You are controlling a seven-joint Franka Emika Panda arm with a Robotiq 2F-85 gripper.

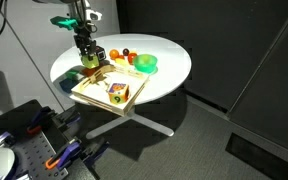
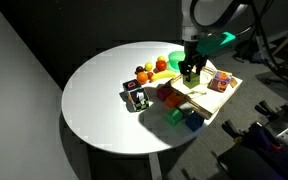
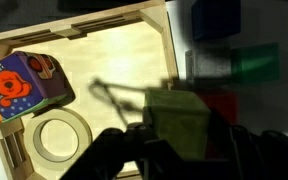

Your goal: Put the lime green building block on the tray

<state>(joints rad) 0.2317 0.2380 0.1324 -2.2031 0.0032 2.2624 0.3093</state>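
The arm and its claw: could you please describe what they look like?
The arm has rounded white links, with a teal-green section at the wrist. The claw is black and boxy, with two dark fingers. Black cables run along the arm, but markings cannot be made out.

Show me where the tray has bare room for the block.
Bare wood spans the tray middle, bordered by the picture cube, the tape roll and the tray's walls. Crowded: outside the rim, where loose blocks cluster near the gripper holding the lime green block. The table holds fruit and a green bowl away from the tray.
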